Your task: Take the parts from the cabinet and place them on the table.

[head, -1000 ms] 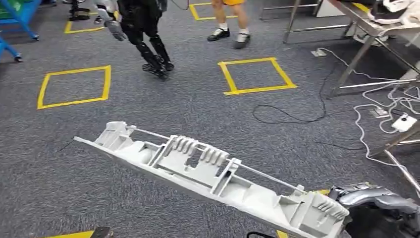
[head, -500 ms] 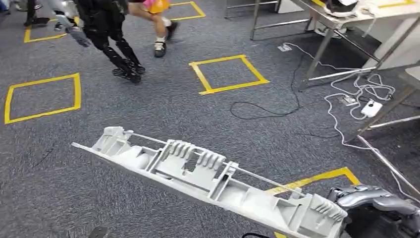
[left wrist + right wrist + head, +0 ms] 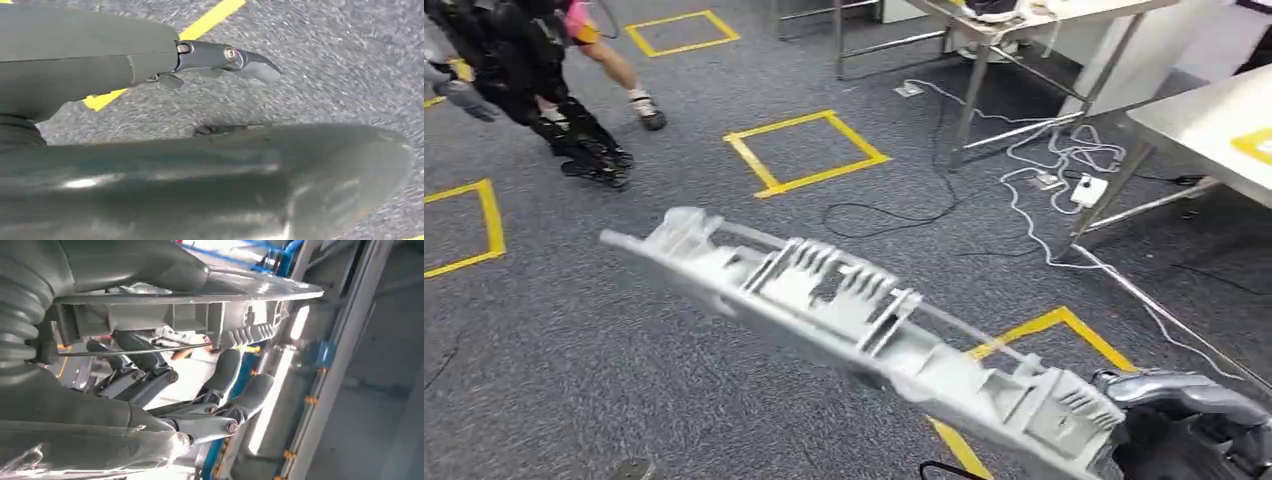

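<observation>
You see the left hand [image 3: 227, 55] hanging over the carpet, holding nothing, its fingers apart. The long grey part [image 3: 864, 330] stretches out over the floor from the right hand [image 3: 1189, 420], which grips its near end. The table [image 3: 1194, 120] stands beyond that hand.

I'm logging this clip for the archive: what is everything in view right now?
plastic part: one, long, light grey, ribbed, held above the carpet
tape squares: several, yellow, on the grey carpet
tables: two, pale tops on metal legs, far right
cables: white and black, on the floor under the tables
other robot: one, black, far left
person: one, legs showing, beside the other robot
right hand: grey, holds one end of the plastic part
left hand: grey, over the carpet, holding nothing
</observation>
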`<act>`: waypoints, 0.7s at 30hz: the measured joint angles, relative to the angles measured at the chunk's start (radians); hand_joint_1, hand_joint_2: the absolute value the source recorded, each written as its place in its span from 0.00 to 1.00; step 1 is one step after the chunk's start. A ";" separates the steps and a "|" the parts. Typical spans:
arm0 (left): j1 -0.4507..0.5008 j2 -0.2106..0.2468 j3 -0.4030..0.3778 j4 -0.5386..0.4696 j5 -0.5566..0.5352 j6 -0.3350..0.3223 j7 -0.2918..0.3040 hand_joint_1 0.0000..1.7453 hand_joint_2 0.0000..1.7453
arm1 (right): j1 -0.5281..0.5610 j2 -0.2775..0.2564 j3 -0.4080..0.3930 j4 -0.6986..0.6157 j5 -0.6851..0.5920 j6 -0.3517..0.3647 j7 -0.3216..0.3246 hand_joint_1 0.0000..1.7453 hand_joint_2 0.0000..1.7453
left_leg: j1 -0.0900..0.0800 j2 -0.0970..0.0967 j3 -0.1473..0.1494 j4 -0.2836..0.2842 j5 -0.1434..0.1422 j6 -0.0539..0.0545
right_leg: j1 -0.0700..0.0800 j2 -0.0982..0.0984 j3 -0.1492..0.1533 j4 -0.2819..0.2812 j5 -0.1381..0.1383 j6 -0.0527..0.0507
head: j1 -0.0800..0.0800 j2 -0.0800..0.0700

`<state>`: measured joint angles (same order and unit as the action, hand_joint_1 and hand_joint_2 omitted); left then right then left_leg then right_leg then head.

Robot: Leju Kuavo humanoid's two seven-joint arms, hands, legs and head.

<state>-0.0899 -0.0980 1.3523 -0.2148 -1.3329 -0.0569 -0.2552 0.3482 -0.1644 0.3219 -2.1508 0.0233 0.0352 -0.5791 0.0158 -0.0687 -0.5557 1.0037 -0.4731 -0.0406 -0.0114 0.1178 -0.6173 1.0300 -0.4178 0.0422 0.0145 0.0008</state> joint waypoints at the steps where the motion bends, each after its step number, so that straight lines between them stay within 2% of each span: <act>1: 0.000 0.000 0.000 0.000 0.000 0.000 -0.001 0.00 0.00 | 0.003 0.000 0.006 0.000 0.000 -0.003 0.000 1.00 1.00 | -0.004 0.007 0.000 0.000 0.001 0.008 | -0.004 0.009 -0.001 -0.007 0.005 0.008 | -0.005 0.000; 2: -0.001 0.000 0.000 0.000 0.000 0.000 -0.003 0.00 0.00 | 0.003 -0.001 0.011 0.000 -0.001 -0.006 0.000 1.00 1.00 | -0.007 0.016 0.001 0.000 0.004 0.015 | -0.007 0.019 -0.003 -0.013 0.010 0.016 | -0.001 0.000; 3: -0.003 -0.001 -0.001 0.000 0.000 -0.001 -0.003 0.00 0.00 | 0.002 -0.005 0.014 0.000 -0.002 -0.007 0.000 1.00 1.00 | -0.001 0.032 0.001 -0.008 0.011 0.026 | -0.008 0.013 -0.009 -0.009 0.008 0.020 | -0.004 0.000; 4: -0.004 0.002 -0.002 0.000 0.000 -0.001 -0.003 0.00 0.00 | 0.002 -0.007 0.016 0.000 -0.002 -0.007 0.001 1.00 1.00 | -0.003 0.040 0.002 -0.008 0.011 0.033 | -0.002 -0.045 -0.017 0.013 -0.007 0.019 | 0.001 0.000; 5: -0.003 0.003 -0.004 0.000 0.000 -0.001 -0.005 0.00 0.00 | -0.002 -0.010 0.020 0.000 -0.002 -0.008 0.001 1.00 1.00 | -0.005 0.048 0.002 -0.008 0.010 0.039 | -0.001 -0.085 -0.040 0.067 -0.044 0.021 | 0.009 0.000; 6: 0.000 0.003 -0.005 0.000 0.000 -0.001 -0.005 0.00 0.00 | -0.003 -0.011 0.024 0.000 -0.002 -0.007 0.001 1.00 1.00 | -0.007 0.060 0.003 -0.008 0.009 0.040 | -0.001 -0.102 -0.077 0.153 -0.091 0.024 | 0.010 0.000; 7: 0.002 0.005 -0.006 0.000 0.000 -0.001 -0.005 0.00 0.00 | -0.002 -0.013 0.029 0.000 -0.002 -0.007 0.001 1.00 1.00 | -0.010 0.073 0.002 -0.008 0.008 0.042 | -0.001 -0.107 -0.118 0.243 -0.131 0.026 | 0.009 0.000; 8: 0.004 0.005 -0.006 0.000 0.000 -0.001 -0.005 0.00 0.00 | -0.002 -0.015 0.032 0.000 -0.003 -0.008 0.002 1.00 1.00 | -0.011 0.085 0.003 -0.008 0.007 0.043 | -0.001 -0.108 -0.146 0.308 -0.153 0.027 | 0.010 0.000; 9: 0.004 0.005 -0.006 0.000 0.001 -0.001 -0.005 0.00 0.00 | -0.002 -0.016 0.032 0.000 -0.003 -0.011 0.003 1.00 1.00 | -0.012 0.097 0.004 -0.008 0.007 0.043 | -0.001 -0.108 -0.148 0.318 -0.147 0.027 | 0.009 0.000; 10: 0.003 0.004 -0.006 0.000 0.002 -0.001 -0.005 0.00 0.00 | -0.003 -0.016 0.033 0.000 -0.003 -0.014 0.003 1.00 1.00 | -0.012 0.106 0.006 -0.008 0.006 0.042 | -0.001 -0.109 -0.126 0.282 -0.121 0.026 | 0.010 0.000; 11: 0.002 0.004 -0.007 0.000 0.002 -0.003 -0.005 0.00 0.00 | -0.003 -0.018 0.034 0.000 -0.003 -0.015 0.003 1.00 1.00 | -0.012 0.116 0.009 -0.008 0.004 0.040 | -0.001 -0.114 -0.080 0.202 -0.081 0.024 | 0.009 0.000; 12: 0.002 0.004 -0.007 0.000 0.002 -0.005 -0.005 0.00 0.00 | -0.004 -0.020 0.036 0.000 -0.003 -0.015 0.004 1.00 1.00 | -0.012 0.126 0.014 -0.008 0.001 0.037 | 0.000 -0.130 -0.021 0.098 -0.040 0.022 | 0.010 0.000; 13: 0.002 0.005 -0.007 0.000 0.004 -0.009 -0.005 0.00 0.00 | -0.008 -0.021 0.040 0.000 -0.006 -0.016 0.005 1.00 1.00 | -0.014 0.133 0.019 -0.008 -0.003 0.031 | 0.003 -0.175 0.028 0.012 -0.020 0.018 | 0.011 0.000; 14: 0.002 0.007 -0.007 0.000 0.006 -0.012 -0.005 0.00 0.00 | -0.016 -0.022 0.044 0.001 -0.010 -0.018 0.006 1.00 1.00 | -0.022 0.141 0.021 -0.004 -0.007 0.024 | 0.007 -0.191 0.036 0.001 -0.026 0.010 | 0.009 0.000; 15: 0.002 0.009 -0.007 0.000 0.008 -0.014 -0.005 0.00 0.00 | -0.021 -0.022 0.047 0.001 -0.014 -0.023 0.006 1.00 1.00 | -0.021 0.146 0.021 -0.005 -0.006 0.020 | 0.008 -0.174 0.032 0.001 -0.024 0.005 | 0.008 0.000; 17: 0.000 0.010 -0.007 0.000 0.010 -0.016 -0.005 0.00 0.00 | -0.021 -0.023 0.048 0.000 -0.024 -0.032 0.007 1.00 1.00 | -0.018 0.163 0.024 -0.010 -0.004 0.012 | 0.012 -0.157 0.022 0.003 -0.024 -0.005 | 0.009 0.000; 18: -0.001 0.010 -0.007 0.000 0.010 -0.016 -0.003 0.00 0.00 | -0.021 -0.023 0.048 0.000 -0.027 -0.036 0.007 1.00 1.00 | -0.018 0.172 0.027 -0.011 -0.008 0.004 | 0.010 -0.145 0.026 -0.004 -0.019 -0.013 | 0.010 0.000; 19: -0.002 0.012 -0.007 0.000 0.010 -0.016 0.001 0.00 0.00 | -0.020 -0.023 0.048 -0.001 -0.029 -0.037 0.007 1.00 1.00 | -0.014 0.143 0.025 -0.002 -0.018 -0.004 | 0.003 -0.135 0.027 -0.008 -0.015 -0.018 | 0.008 0.000; 20: -0.002 0.013 -0.007 0.000 0.010 -0.014 0.001 0.00 0.00 | -0.022 -0.024 0.048 -0.001 -0.031 -0.041 0.007 1.00 1.00 | -0.013 0.104 0.008 0.037 -0.048 -0.007 | 0.000 -0.127 0.027 -0.009 -0.013 -0.023 | 0.006 0.000; 21: -0.001 0.012 -0.007 0.000 0.011 -0.014 0.005 0.00 0.00 | -0.022 -0.024 0.048 -0.001 -0.032 -0.042 0.007 1.00 1.00 | -0.013 0.087 -0.026 0.112 -0.091 -0.008 | -0.001 -0.118 0.026 -0.009 -0.012 -0.025 | 0.006 0.000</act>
<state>-0.0908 -0.0862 1.3455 -0.2148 -1.3222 -0.0710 -0.2498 0.3262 -0.1885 0.3697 -2.1519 -0.0084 -0.0065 -0.5722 0.0029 0.0183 -0.5822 1.1162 -0.5644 -0.0490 -0.0124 -0.0004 -0.5914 1.0215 -0.4301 0.0177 0.0202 0.0008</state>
